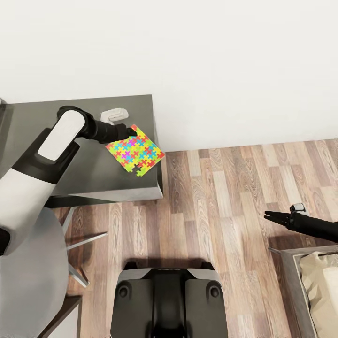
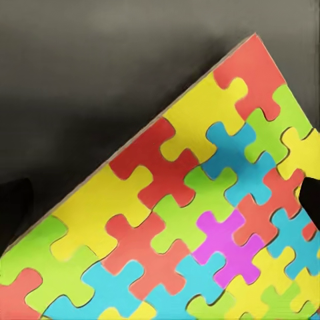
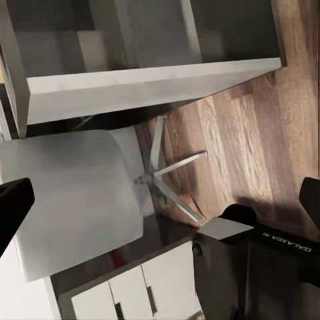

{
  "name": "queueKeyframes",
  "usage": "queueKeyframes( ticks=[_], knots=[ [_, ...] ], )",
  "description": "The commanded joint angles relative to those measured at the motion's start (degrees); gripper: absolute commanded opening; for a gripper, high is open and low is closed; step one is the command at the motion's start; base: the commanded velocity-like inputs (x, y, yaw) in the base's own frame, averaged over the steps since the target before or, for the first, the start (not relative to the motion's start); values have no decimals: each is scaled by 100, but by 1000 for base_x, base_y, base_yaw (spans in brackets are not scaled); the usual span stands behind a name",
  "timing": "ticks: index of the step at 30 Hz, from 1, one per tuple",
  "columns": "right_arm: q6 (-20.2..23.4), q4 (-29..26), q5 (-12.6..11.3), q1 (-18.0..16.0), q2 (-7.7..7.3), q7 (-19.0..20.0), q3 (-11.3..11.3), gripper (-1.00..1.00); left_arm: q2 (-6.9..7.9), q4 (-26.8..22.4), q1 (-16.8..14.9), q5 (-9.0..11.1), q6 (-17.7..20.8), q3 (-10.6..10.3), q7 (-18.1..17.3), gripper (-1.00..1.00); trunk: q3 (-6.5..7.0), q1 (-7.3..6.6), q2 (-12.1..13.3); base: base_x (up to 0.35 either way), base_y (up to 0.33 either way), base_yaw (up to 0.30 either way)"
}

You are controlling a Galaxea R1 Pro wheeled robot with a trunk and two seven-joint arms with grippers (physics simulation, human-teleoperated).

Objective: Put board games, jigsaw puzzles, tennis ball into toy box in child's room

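Clearly the left gripper (image 1: 133, 132) pinches the jigsaw puzzle (image 1: 136, 153) above the table (image 1: 94, 169); lift level. Right gripper (image 1: 271, 216) hangs open, empty.

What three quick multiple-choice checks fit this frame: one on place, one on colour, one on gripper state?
1. Where is the jigsaw puzzle?
A. on the wood floor
B. at the left gripper, over the dark-grey table corner
C. on the chair seat

2. What colour is the table top under it?
A. dark grey
B. red
C. yellow

3. How is the right gripper?
A. shut on a ball
B. shut on a box
C. open, holding nothing

Key: 1 B, the head view shows the mat at the left fingertips above the table corner; 2 A, the surface is dark grey; 3 C, its fingers are spread over bare floor.
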Motion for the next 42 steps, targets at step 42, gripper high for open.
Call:
queueKeyframes(
  ticks=[42],
  knots=[
    [40, -4, -53, -13, -7, 8, 39, 100, 11, -58, 50, 183, -30, -23, 91, 100, -9, 5, -6, -46, -47, 0]
  ],
)
